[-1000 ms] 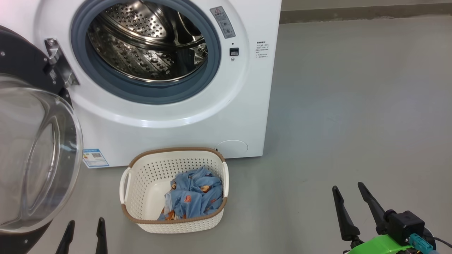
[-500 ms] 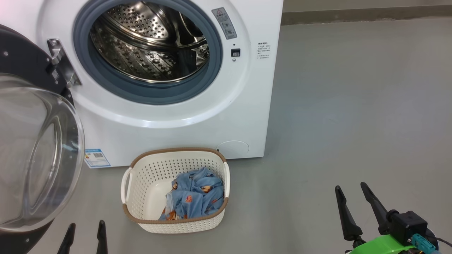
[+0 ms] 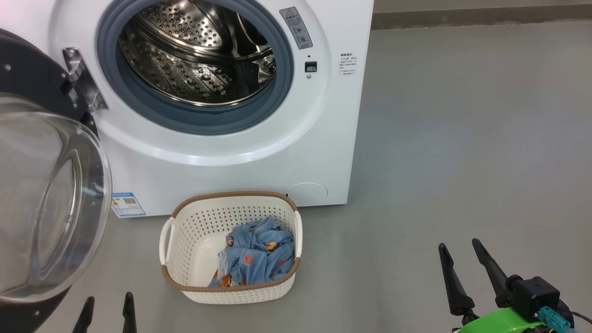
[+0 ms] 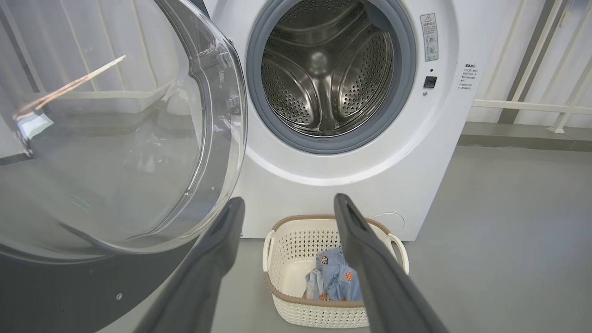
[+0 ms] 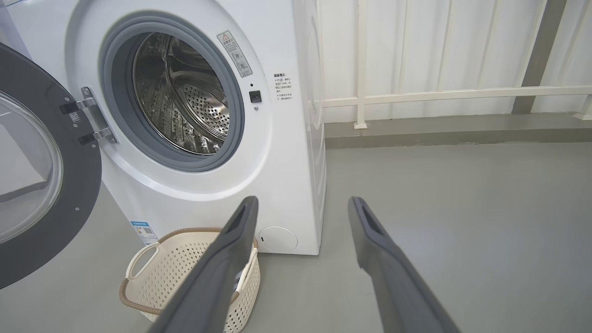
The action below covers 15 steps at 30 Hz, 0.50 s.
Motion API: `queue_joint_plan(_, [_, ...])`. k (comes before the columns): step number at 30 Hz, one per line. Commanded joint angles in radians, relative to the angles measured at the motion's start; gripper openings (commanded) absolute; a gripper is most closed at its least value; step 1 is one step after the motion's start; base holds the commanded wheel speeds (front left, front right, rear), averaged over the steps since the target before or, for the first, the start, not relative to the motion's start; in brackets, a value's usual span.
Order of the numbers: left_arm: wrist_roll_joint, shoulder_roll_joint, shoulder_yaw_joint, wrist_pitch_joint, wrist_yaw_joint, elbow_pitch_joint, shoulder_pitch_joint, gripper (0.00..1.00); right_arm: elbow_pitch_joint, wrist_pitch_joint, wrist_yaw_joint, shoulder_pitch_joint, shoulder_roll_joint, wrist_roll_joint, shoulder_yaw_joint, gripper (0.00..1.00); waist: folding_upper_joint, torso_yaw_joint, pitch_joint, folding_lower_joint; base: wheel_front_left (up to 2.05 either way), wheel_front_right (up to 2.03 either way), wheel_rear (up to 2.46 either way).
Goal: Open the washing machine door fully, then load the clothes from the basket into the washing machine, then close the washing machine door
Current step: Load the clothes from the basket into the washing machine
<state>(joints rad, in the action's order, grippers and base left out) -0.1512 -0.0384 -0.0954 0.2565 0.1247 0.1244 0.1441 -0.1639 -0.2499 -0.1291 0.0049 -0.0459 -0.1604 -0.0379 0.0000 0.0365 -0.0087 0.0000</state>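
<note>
Left pincer [image 3: 107, 297] has sunk slightly, left of the basket [image 3: 231, 195].
It and the right pincer [image 3: 458, 243], right of the basket, gape empty; clothes [image 3: 259, 252] lie inside.

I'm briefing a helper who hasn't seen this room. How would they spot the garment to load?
Find the big white washing machine with the steel drum. On the floor just before it stands a cream perforated basket with a brown rim. The clothes lie crumpled in its right half: light blue fabric printed with small orange figures, the only coloured cloth there.
</note>
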Motion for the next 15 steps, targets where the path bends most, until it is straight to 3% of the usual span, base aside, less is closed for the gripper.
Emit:
queue_joint_plan(1, [0.010,-0.016,-0.036,0.005,-0.005,-0.017,-0.034,1.00,0.024,-0.012,-0.002,-0.005,-0.004,0.000,0.027,1.00,0.0000,0.002,0.000,0.0000,0.60,-0.60,0.00])
queue_joint_plan(8, [0.013,-0.016,-0.041,0.005,-0.003,-0.010,-0.044,1.00,0.022,-0.012,-0.002,-0.006,-0.004,0.001,0.032,1.00,0.0000,0.008,0.002,0.0000,1.14,-1.14,0.00])
queue_joint_plan(15, [-0.004,-0.015,-0.043,0.005,0.000,-0.013,-0.051,1.00,0.018,-0.012,-0.002,-0.007,-0.004,0.002,0.033,1.00,0.0000,0.011,0.003,0.0000,2.18,-1.69,-0.49])
